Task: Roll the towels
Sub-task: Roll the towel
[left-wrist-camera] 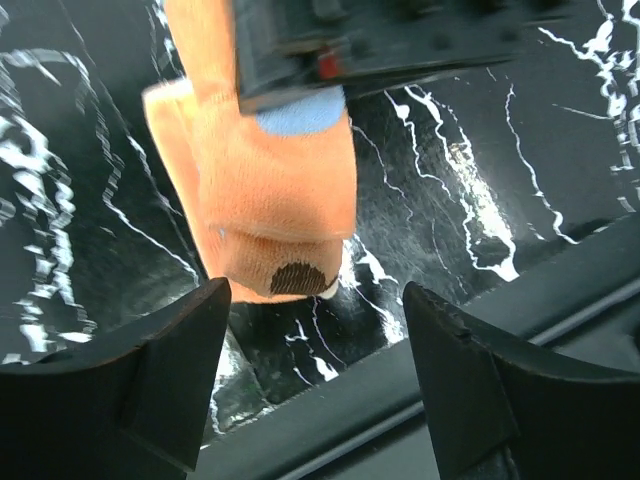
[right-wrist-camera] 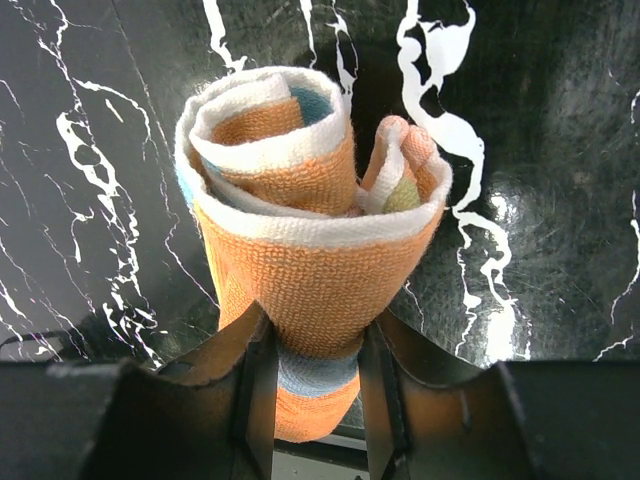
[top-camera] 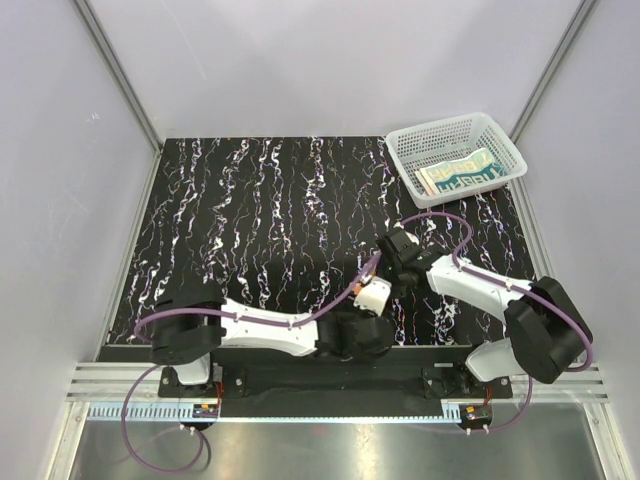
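Observation:
The orange towel (right-wrist-camera: 320, 250) with blue and white patches is rolled up. My right gripper (right-wrist-camera: 315, 385) is shut on its middle and holds it over the black marbled table; it shows near the table's front middle in the top view (top-camera: 372, 293). In the left wrist view the orange towel (left-wrist-camera: 270, 190) hangs under the right gripper's black body, just beyond my left gripper (left-wrist-camera: 315, 360), which is open and empty below it. The cream "RABBIT" towel (top-camera: 462, 173) lies folded in the white mesh basket (top-camera: 415, 140) at the back right.
The black marbled mat (top-camera: 260, 210) covers the table. Its front edge and a black rail (left-wrist-camera: 400, 370) run just under the left gripper. Grey walls enclose the left, back and right sides.

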Controlling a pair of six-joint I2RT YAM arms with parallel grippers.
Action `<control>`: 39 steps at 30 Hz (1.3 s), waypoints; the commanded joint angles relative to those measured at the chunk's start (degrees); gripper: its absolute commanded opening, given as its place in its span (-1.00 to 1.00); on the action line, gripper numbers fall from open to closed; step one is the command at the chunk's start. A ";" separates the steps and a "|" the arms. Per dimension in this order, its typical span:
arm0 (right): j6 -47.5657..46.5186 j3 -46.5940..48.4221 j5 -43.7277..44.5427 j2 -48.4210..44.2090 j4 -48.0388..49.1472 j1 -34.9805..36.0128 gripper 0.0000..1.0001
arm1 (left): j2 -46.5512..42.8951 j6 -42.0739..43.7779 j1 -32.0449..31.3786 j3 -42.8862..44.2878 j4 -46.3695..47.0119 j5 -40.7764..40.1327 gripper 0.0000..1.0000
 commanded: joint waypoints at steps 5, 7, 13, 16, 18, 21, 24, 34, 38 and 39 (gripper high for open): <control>-0.97 1.56 1.36 1.64 -6.14 1.15 -1.00 | 4.45 12.70 -1.63 5.99 -0.28 -10.39 0.71; -1.05 2.08 1.18 2.26 -7.02 1.41 -1.00 | 6.64 14.99 -1.37 6.68 1.49 -9.33 0.78; -1.23 3.49 0.13 2.52 -8.52 2.12 -1.00 | 13.86 16.14 1.68 8.10 3.76 -6.19 0.89; -1.41 3.93 -0.66 3.40 -8.87 2.47 -1.00 | 11.42 16.49 5.48 3.80 10.17 -0.65 0.76; -1.41 4.20 -1.01 3.67 -8.96 2.82 -1.00 | 10.00 16.85 6.88 0.29 12.92 0.69 0.48; -1.50 4.46 -1.28 4.11 -8.96 3.17 -1.00 | 10.17 15.97 8.56 0.01 12.84 2.98 -0.12; -2.02 5.34 -1.19 3.85 -9.75 3.17 -0.95 | 10.53 15.88 9.17 -0.08 12.84 4.56 -0.71; -7.72 11.58 2.50 -2.92 -17.74 -8.94 0.57 | 9.56 14.21 11.72 -2.45 15.65 8.95 -1.00; -8.09 13.16 4.60 -7.83 -20.99 -12.03 0.60 | 9.12 13.33 12.86 -3.24 16.62 11.32 -1.00; -7.39 12.03 4.52 -8.80 -21.00 -12.03 0.60 | 9.03 12.98 13.21 -3.51 16.79 11.85 -1.00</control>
